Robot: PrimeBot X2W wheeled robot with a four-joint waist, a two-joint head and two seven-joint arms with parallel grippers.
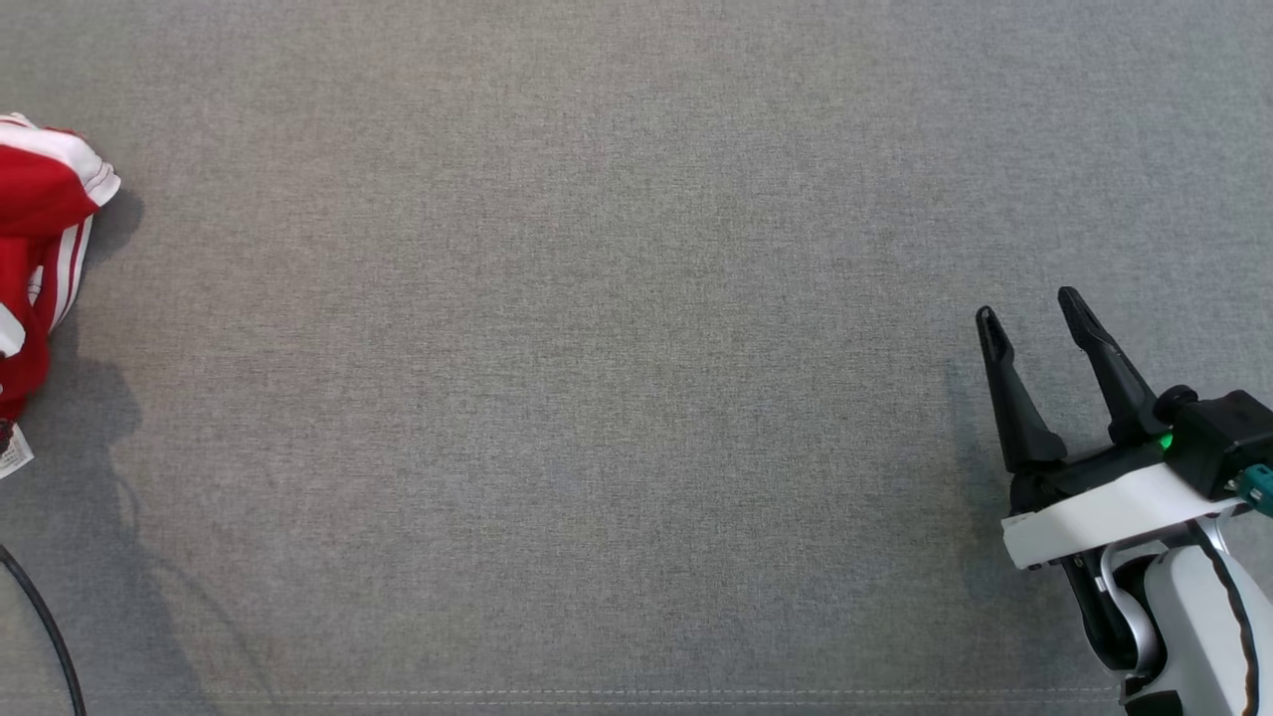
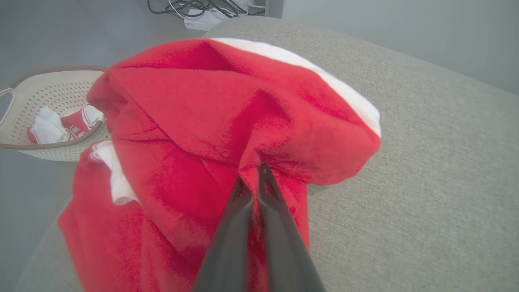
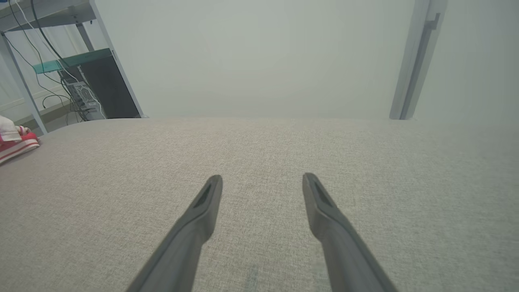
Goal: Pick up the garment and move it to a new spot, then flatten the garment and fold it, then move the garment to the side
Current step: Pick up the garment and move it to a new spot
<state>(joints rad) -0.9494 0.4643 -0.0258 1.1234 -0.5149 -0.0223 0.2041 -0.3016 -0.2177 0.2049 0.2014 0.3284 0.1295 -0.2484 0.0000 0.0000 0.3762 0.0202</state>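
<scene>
Half-cropped garment (image 1: pixel 40 199), seemingly pinched by left gripper (image 2: pixel 253 174).

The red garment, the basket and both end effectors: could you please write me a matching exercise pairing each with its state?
Things:
1. left end effector
2. right end effector
3. red garment
4. basket

States:
A. open over the grey cushion
B. bunched up, white trim showing
C. holds red and white clothes
D. shut, pinching cloth

Pairs: 1-D, 2-A, 3-B, 4-C.
</scene>
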